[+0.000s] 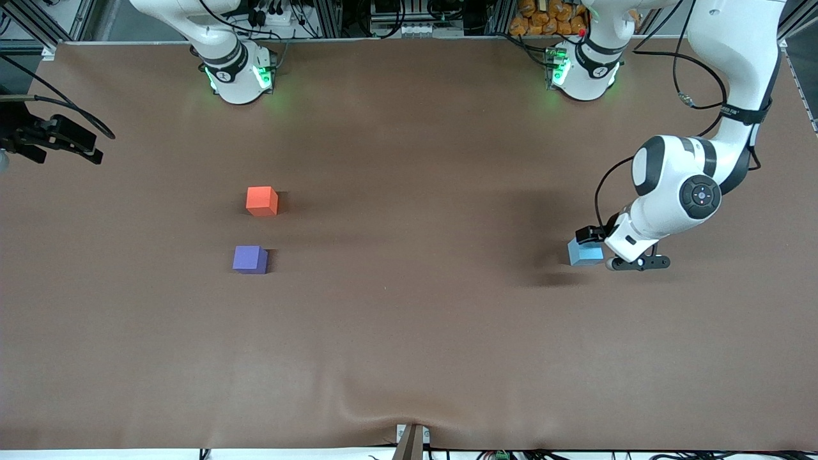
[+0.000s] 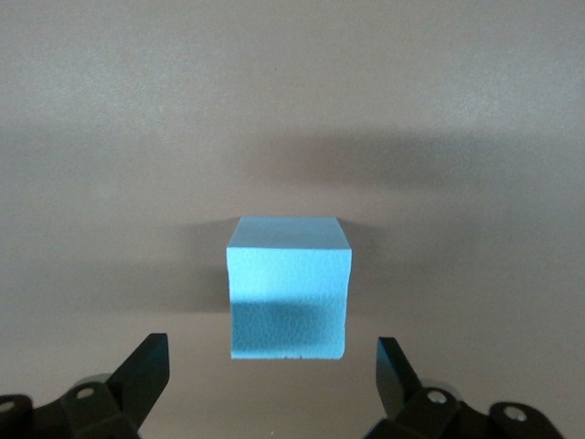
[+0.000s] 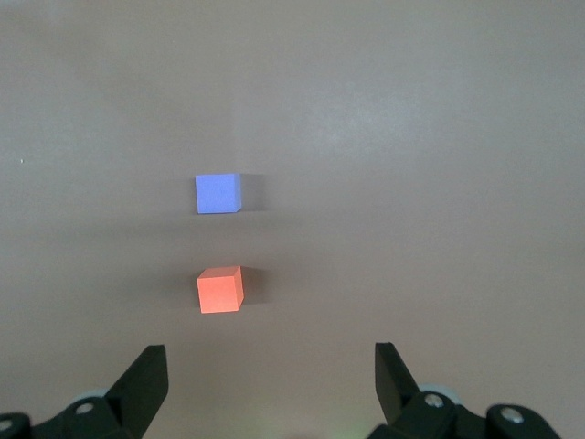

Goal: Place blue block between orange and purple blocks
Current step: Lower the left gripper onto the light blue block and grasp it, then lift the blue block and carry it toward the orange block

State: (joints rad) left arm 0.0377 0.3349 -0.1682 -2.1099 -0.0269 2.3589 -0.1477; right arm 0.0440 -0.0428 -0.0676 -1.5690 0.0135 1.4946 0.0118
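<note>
The blue block sits on the brown table toward the left arm's end. My left gripper is low beside it and open. In the left wrist view the blue block lies just ahead of the spread fingertips, in line with the gap of the left gripper, untouched. The orange block and the purple block sit apart toward the right arm's end, purple nearer the front camera. My right gripper is open and empty, high over bare table, looking at the orange block and the purple block.
A black cabled piece of gear hangs at the table's edge toward the right arm's end. The brown table cover has a wrinkle at its front edge. The gap between the orange and purple blocks is about one block wide.
</note>
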